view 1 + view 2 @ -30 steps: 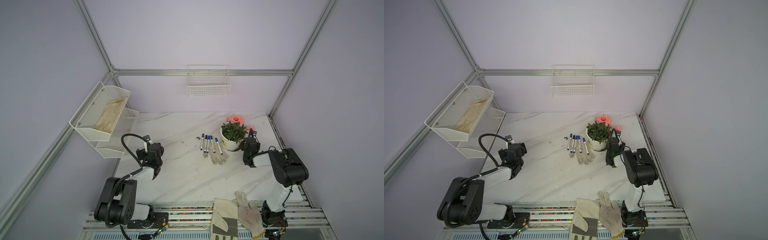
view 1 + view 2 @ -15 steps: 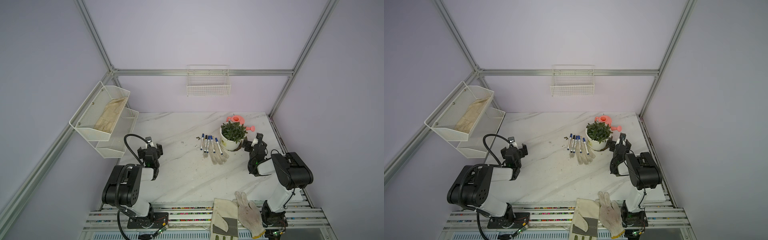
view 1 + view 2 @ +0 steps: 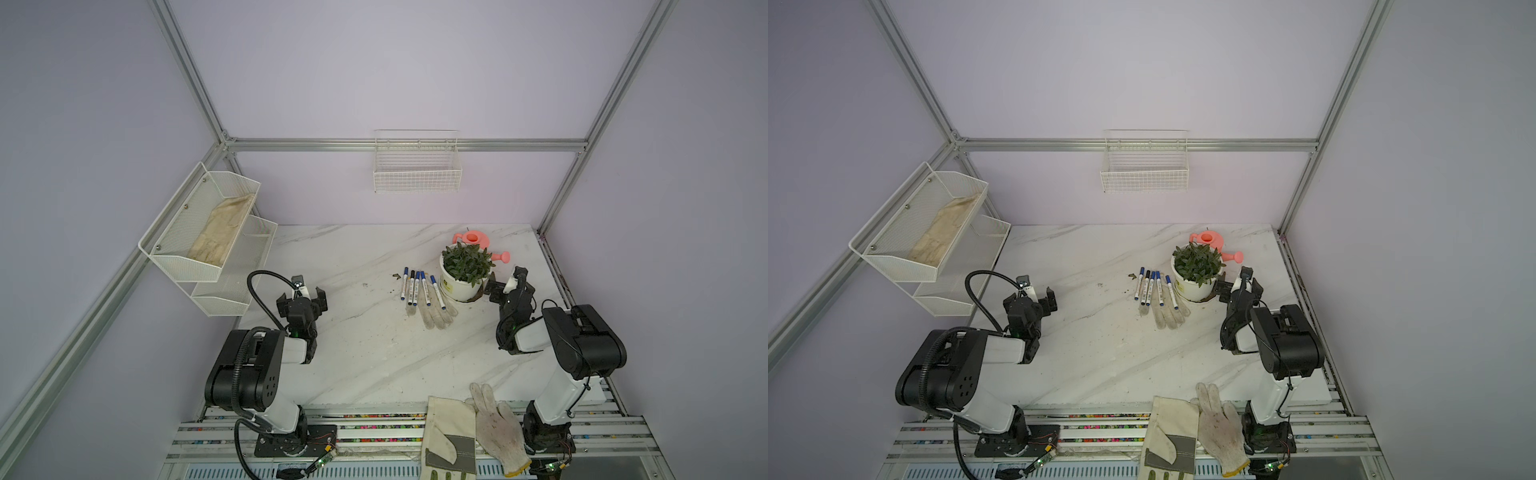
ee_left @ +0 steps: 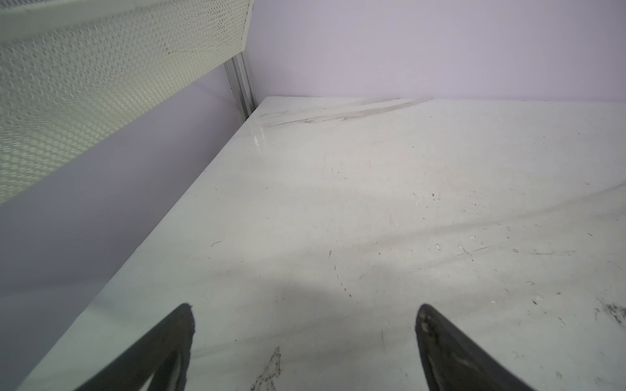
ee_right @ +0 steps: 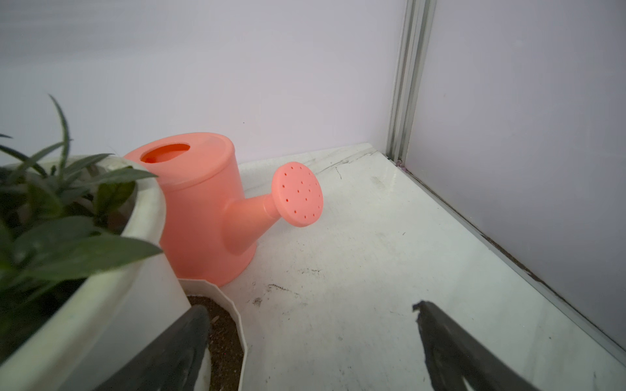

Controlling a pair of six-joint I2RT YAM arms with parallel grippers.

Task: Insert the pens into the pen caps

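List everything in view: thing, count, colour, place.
pens: 5, white, blue ends, one black-ended; mid table, side by side
knitted glove: 1, white; partly under the pens
plant pot: 1, white, green plant; right of pens
watering can: 1, pink; behind pot
wire basket: 1, white; back wall
mesh shelf: 1, white, two tiers; left wall
beige cloth: 1; shelf's top tier
work glove: 1, cream and grey; front edge
second knitted glove: 1, white; front edge
table: 1, white marble
left arm: black and white; jaws open, empty, over bare table
right arm: black and white; jaws open, empty, beside pot
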